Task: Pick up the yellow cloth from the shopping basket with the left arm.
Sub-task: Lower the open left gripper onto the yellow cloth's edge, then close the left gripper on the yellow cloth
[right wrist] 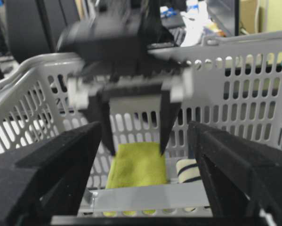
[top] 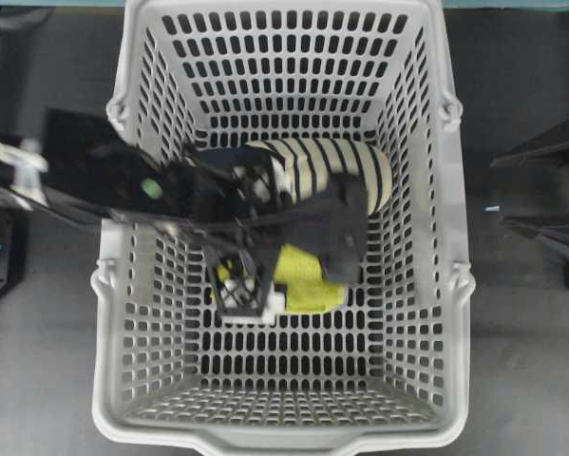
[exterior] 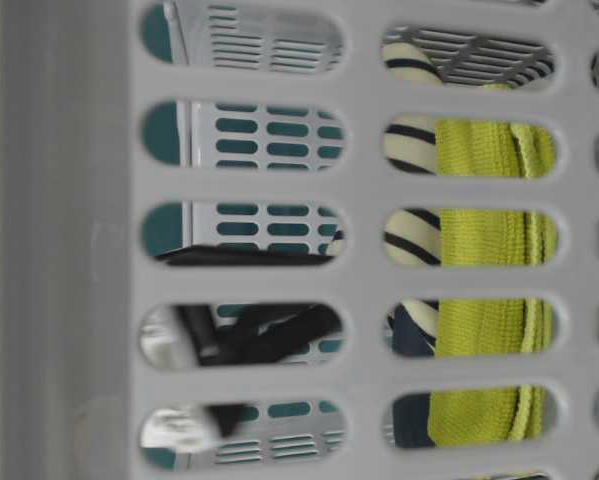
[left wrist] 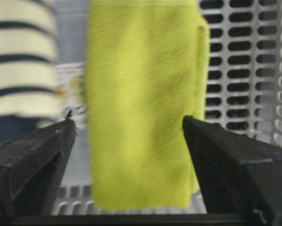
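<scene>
Left arm point(top: 123, 195) reaching into shopping basket point(top: 436, 237) on dark tabletop point(top: 521, 370); cluttered room visible beyond the rim in right wrist view.

From left: black mounts at table edge, then left gripper point(top: 241, 294) low over the pierced floor, jaws spread wide, nothing clamped. Yellow cloth point(left wrist: 145, 103) lying flat on basket floor between the two open fingers point(left wrist: 32, 155) in left wrist view, near floor centre overhead, folded edge along its right. Striped slipper point(top: 331, 171) just beside cloth, toward far wall. Right gripper point(right wrist: 145, 188) outside the basket, jaws wide apart, empty.
</scene>
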